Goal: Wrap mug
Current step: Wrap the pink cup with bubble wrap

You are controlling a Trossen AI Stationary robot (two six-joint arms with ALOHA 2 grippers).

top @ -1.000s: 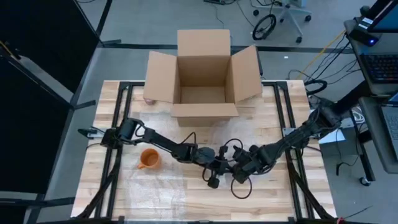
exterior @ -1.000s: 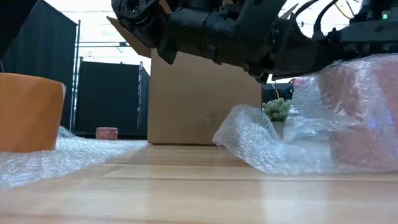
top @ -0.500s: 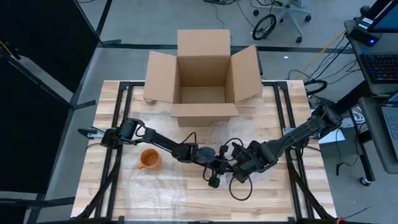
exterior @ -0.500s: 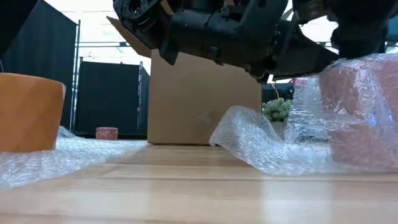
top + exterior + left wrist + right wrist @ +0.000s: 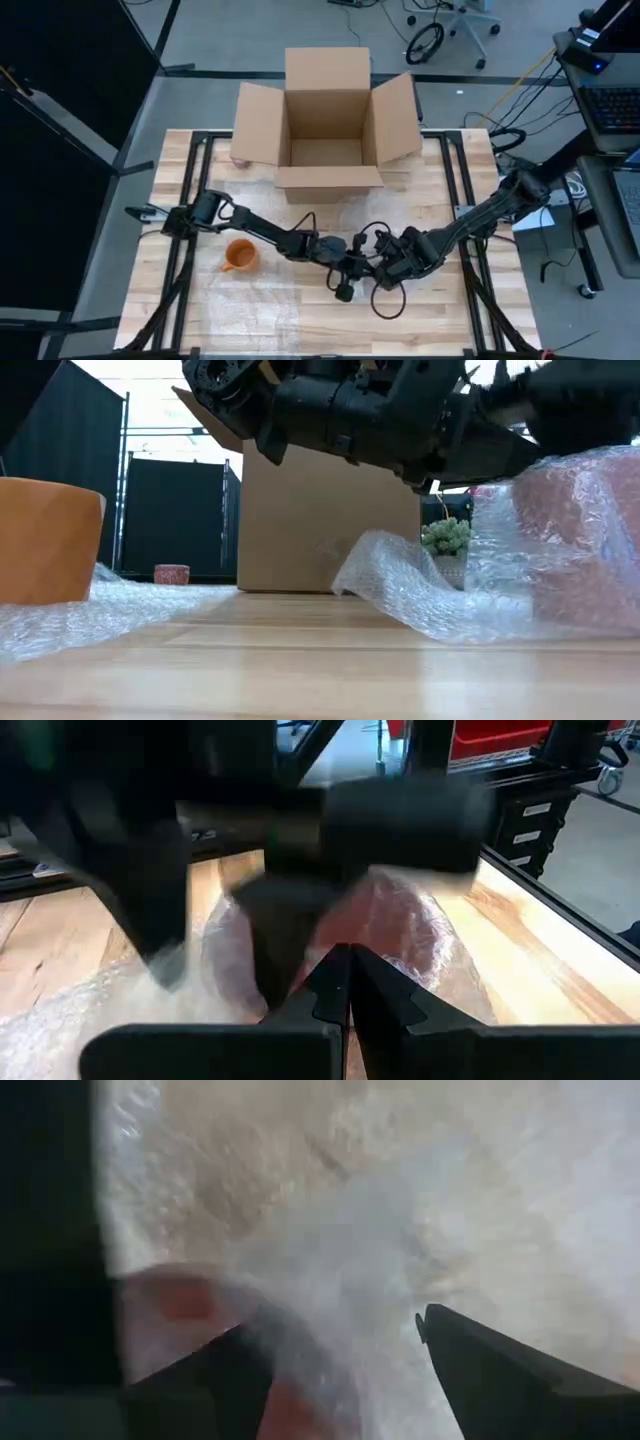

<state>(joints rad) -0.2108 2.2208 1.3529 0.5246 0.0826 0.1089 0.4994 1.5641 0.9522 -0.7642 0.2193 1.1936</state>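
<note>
While bubble wrap [image 5: 420,590] already draped the reddish mug [image 5: 580,550], the left hand [image 5: 345,995] was pressed together, the right hand [image 5: 340,1350] spread apart; tucking remained.

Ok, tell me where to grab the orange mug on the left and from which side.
Take the orange mug by its rim wall, coming straight down from above. It stands upright with its mouth open upward on the bubble wrap, and its small handle sticks out toward the table's left edge, so a tool finger inside and one outside the wall, away from the handle, should likely hold.
</note>
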